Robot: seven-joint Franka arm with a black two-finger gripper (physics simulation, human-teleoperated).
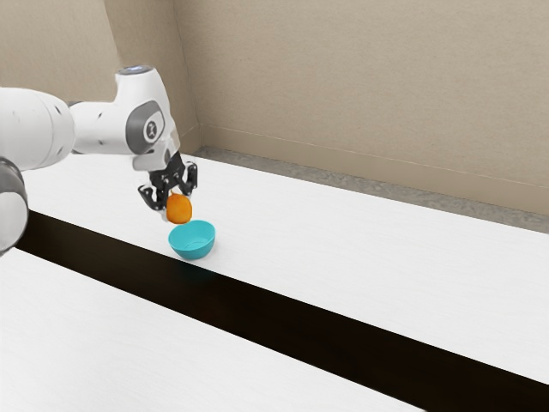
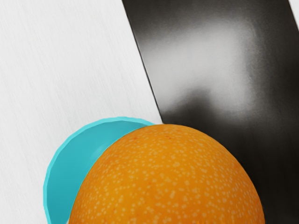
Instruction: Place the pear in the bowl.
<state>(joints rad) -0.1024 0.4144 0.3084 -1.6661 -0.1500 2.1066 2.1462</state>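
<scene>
The bowl (image 1: 194,245), turquoise and upright, sits on the white table (image 1: 343,257) just beside a long dark strip (image 1: 283,318). The pear (image 1: 179,209) is off the table, above the bowl and a little toward the exterior view's left of it, grasped between the two black fingers of the gripper (image 1: 176,199). It looks like a rounded orange fruit, its skin flecked with pale dots.

The strip runs past the bowl on the side nearer the exterior camera, slanting down toward the exterior view's right. In the wrist view it is glossy, with a broad pale glare and a darker patch in it. Well beyond the bowl, past the table's far edge, lie a band of grey, rough ground (image 1: 369,184) and a beige wall (image 1: 360,86) with a low skirting along its foot. The white arm (image 1: 99,127) comes in from the exterior view's left of the bowl and bends down over it.

In the wrist view the pear stands in front of much of the bowl, hiding a large part of its inside and rim; the lower parts of both are cut off by the picture's edge. The pear's full shape is therefore hard to make out, as is the exact gap between its underside and the bowl's rim. The arm's near part is cut off at the exterior view's left edge.
</scene>
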